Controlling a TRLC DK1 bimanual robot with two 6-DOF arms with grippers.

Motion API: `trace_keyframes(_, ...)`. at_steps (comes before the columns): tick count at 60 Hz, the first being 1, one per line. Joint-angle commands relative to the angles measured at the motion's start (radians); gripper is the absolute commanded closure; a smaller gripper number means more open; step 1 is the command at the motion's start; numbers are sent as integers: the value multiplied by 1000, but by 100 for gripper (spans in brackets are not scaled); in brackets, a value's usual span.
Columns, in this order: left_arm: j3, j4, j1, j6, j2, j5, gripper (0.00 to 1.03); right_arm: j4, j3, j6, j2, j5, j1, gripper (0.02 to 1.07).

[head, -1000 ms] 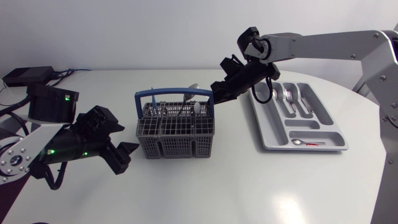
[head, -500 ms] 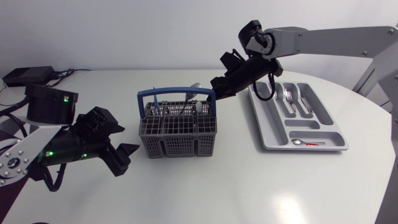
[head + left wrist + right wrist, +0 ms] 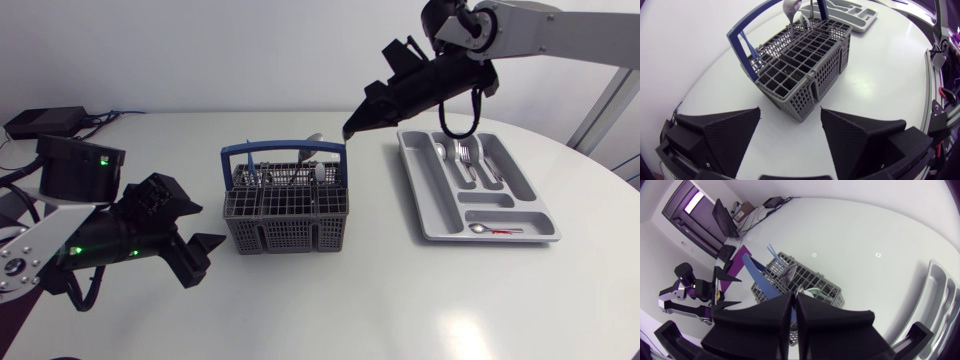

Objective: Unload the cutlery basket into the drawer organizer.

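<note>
The grey cutlery basket (image 3: 285,212) with a blue handle (image 3: 283,150) stands mid-table, a spoon (image 3: 313,143) and other cutlery sticking up from its far side. The grey drawer organizer (image 3: 440,232) lies to its right with forks (image 3: 465,155) and a small spoon (image 3: 480,229) in it. My right gripper (image 3: 349,129) hangs shut above the basket's far right corner; I cannot make out anything pinched in it. From its wrist the closed fingers (image 3: 785,311) point down at the basket (image 3: 800,282). My left gripper (image 3: 790,125) stands open just short of the basket (image 3: 805,65).
A black box (image 3: 45,122) with cables sits at the table's far left edge. Bare white tabletop lies in front of the basket and organizer. The organizer (image 3: 935,305) shows beside the right gripper.
My right gripper has closed and lifted up and to the right, away from the basket's top. The left arm and the basket have stayed put.
</note>
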Motion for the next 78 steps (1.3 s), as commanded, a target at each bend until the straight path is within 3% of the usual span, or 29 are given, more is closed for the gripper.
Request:
trace_keyframes(1,-19,-8,-10,15,-12,6,5,-26,-33,30,-56,-24,-18,101)
trace_keyframes(22,-23,15,-19,15,1,6,5,-29,-209,-13,-251,30,-145,101)
trace_keyframes(52,-26,26,-19,16,3,6,5,26,-579,-220,-438,484,-343,101)
trace_keyframes(63,-23,26,-23,16,3,6,5,129,-660,-303,-426,592,-437,101)
trace_keyframes(78,-22,26,-26,16,1,6,5,322,-766,-336,-363,734,-460,101)
